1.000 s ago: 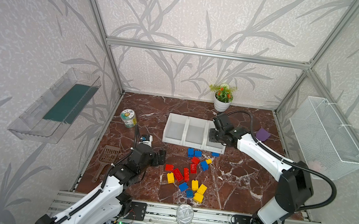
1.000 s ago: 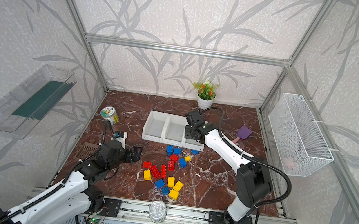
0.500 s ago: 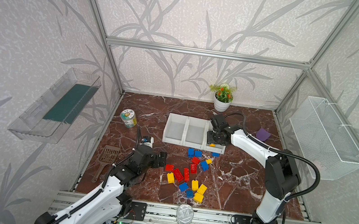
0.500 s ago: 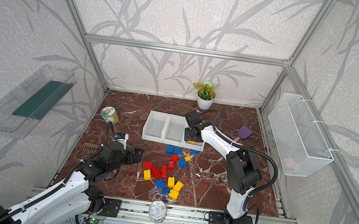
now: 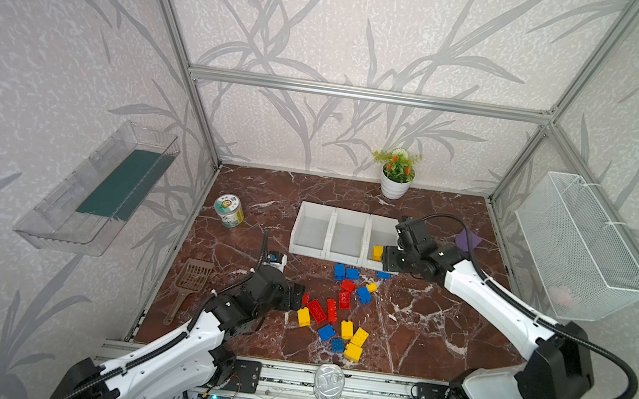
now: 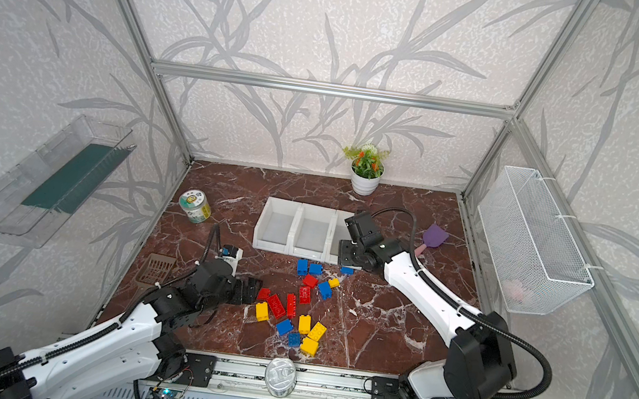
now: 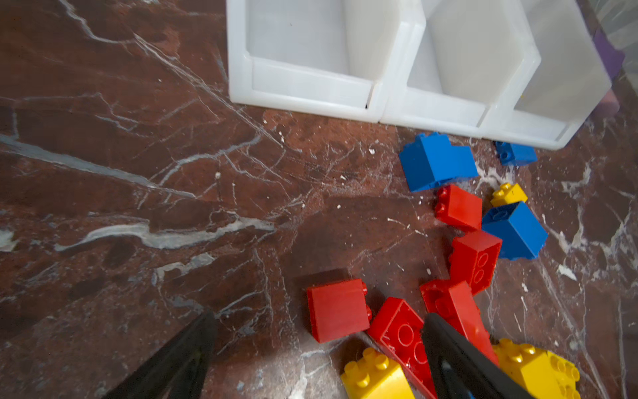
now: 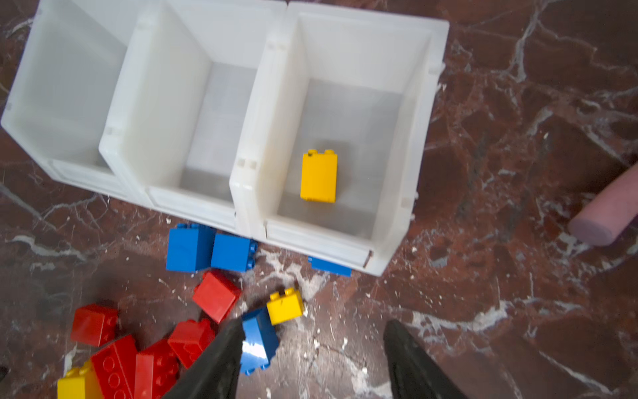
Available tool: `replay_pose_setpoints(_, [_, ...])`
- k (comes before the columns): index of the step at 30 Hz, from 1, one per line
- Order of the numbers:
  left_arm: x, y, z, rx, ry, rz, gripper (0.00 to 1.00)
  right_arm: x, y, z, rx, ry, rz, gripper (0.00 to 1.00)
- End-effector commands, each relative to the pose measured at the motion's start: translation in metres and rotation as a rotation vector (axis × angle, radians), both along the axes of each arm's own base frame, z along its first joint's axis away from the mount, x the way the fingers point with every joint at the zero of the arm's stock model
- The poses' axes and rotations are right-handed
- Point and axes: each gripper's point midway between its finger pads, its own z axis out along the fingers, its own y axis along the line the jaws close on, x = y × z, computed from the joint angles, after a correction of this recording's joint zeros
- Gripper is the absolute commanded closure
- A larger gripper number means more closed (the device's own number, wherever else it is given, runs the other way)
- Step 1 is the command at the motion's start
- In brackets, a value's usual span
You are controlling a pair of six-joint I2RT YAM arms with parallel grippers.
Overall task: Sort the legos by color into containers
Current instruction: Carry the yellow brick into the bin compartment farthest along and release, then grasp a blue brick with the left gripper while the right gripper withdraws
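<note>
So the right gripper (image 8: 314,323) hangs just over the low front of the end bin, the one on the right of the three white bins (image 8: 155,86) in both top views. Its jaws are spread with nothing between them. One yellow brick (image 8: 318,177) lies on its side on that bin's floor, clear of the jaws, so my guess is that's the yellow bin now. The other two bins have nothing in them.

The left gripper (image 7: 319,315) sits low at the near-left edge of the loose pile (image 5: 336,312), jaws spread wide and holding nothing. A square red brick (image 7: 336,309) is right in front of the gap and one jaw overlaps a long red brick (image 7: 400,333). Looks to me like it's lining up on a red one, which makes sense since the reds bunch up on its side.

Everything else is on the surface in front of the bins, colours mixed. Three blue bricks (image 8: 210,247) sit right against the bin fronts.

The surface (image 5: 418,327) is reddish-brown marble-look with white veins and some pale crumbs. It's boxed in by an aluminium frame (image 5: 365,93) and leaf-print walls. Around the edges are a potted plant (image 5: 395,175), a small jar (image 5: 228,211), a brown slotted scoop (image 5: 194,280) and a purple scoop (image 5: 467,241). There's also a wire basket (image 5: 579,251) and a clear tray (image 5: 101,188) on the side walls.
</note>
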Motion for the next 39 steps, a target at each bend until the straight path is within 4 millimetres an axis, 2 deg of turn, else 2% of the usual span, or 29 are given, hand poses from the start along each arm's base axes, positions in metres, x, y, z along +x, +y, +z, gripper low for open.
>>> replay_pose_setpoints(1, [0.004,-0.013,0.013,0.014,-0.013,-0.042,0.06,-0.035,-0.018,-0.021,-0.03,0.072,-0.02,0.34])
replay_pose_setpoints(5, [0.005,-0.036,0.018,0.015,-0.003,-0.112,0.07,-0.062,-0.039,-0.03,-0.048,0.091,-0.058,0.34])
replay_pose_setpoints(11, [0.007,-0.074,0.018,0.027,0.002,-0.209,0.08,-0.081,-0.056,-0.039,-0.046,0.102,-0.099,0.34])
replay_pose_setpoints(18, [0.027,-0.104,0.015,0.074,0.01,-0.252,0.09,-0.092,-0.053,-0.045,-0.017,0.121,-0.095,0.34])
replay_pose_setpoints(24, [0.057,-0.119,0.012,0.133,0.022,-0.193,0.1,-0.099,-0.054,-0.047,-0.003,0.125,-0.097,0.34])
replay_pose_setpoints(29, [0.079,-0.129,-0.003,0.164,0.095,-0.103,0.13,-0.103,-0.057,-0.047,0.004,0.118,-0.096,0.34])
replay_pose_setpoints(34, [0.087,-0.129,-0.022,0.257,0.203,-0.038,0.18,-0.108,-0.06,-0.048,0.019,0.126,-0.117,0.34])
replay_pose_setpoints(39, [0.095,-0.129,-0.032,0.281,0.217,0.009,0.24,-0.112,-0.061,-0.049,0.024,0.132,-0.119,0.34])
